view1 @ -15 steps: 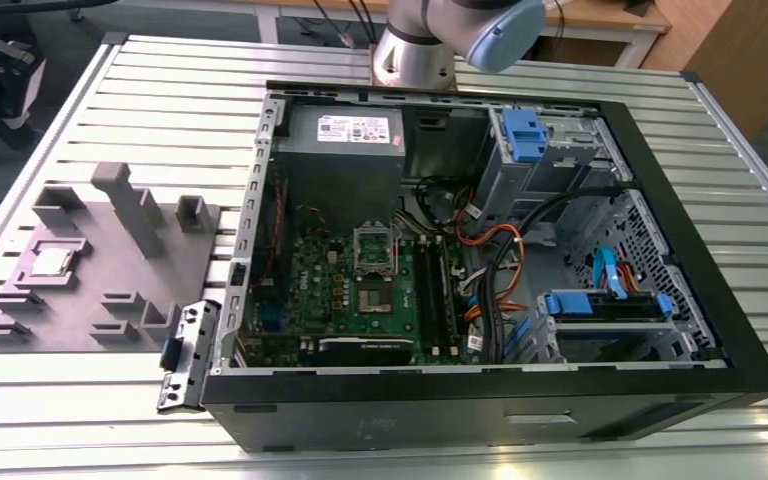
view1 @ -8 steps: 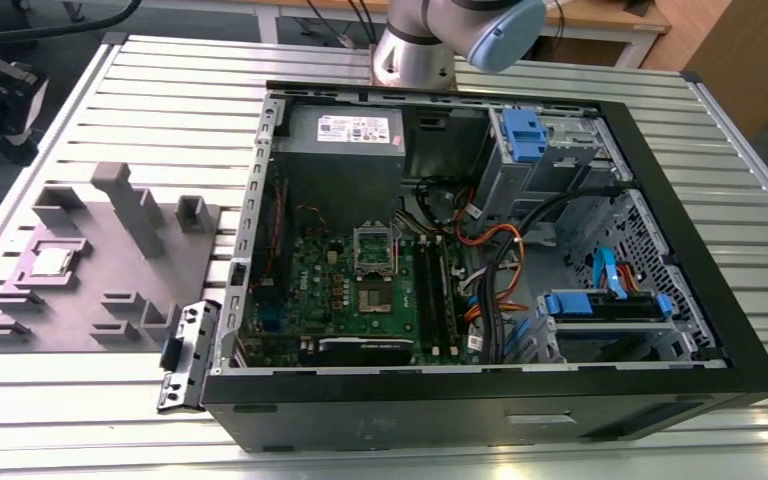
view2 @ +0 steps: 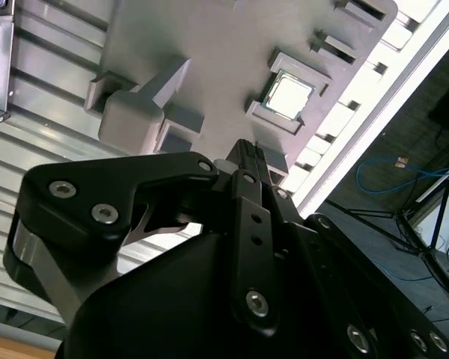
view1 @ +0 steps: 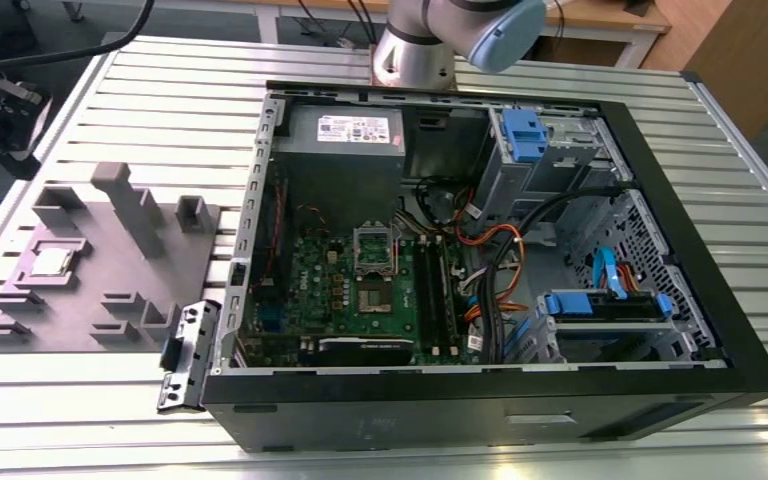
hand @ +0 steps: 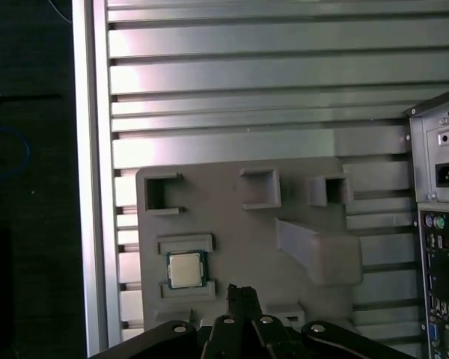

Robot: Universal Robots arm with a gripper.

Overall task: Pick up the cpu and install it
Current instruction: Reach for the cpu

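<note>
Saw the cpu [hand: 185,269] lying flat in its nest on the grey holder [hand: 232,217]. Saw the gripper [hand: 242,290] up over that holder, touching nothing, closed up tight.

Cpu [hand: 185,270]: pale silver-grey top, thin dark green rim.
Holder tray [view1: 131,250]: plain matte grey all over, no markings.
Table [view1: 91,400]: silver metal with a pattern of long parallel ribs.
Computer case [view1: 491,410]: black outer frame, bare grey metal inside.
Circuit board [view1: 337,300]: green.
Drive brackets [view1: 523,135]: blue.
Cables [view1: 498,240]: orange, with others in black.
Power supply box [view1: 344,130]: grey with a white label.
Gripper [view2: 248,149]: black, dotted with silver screw heads.
</note>
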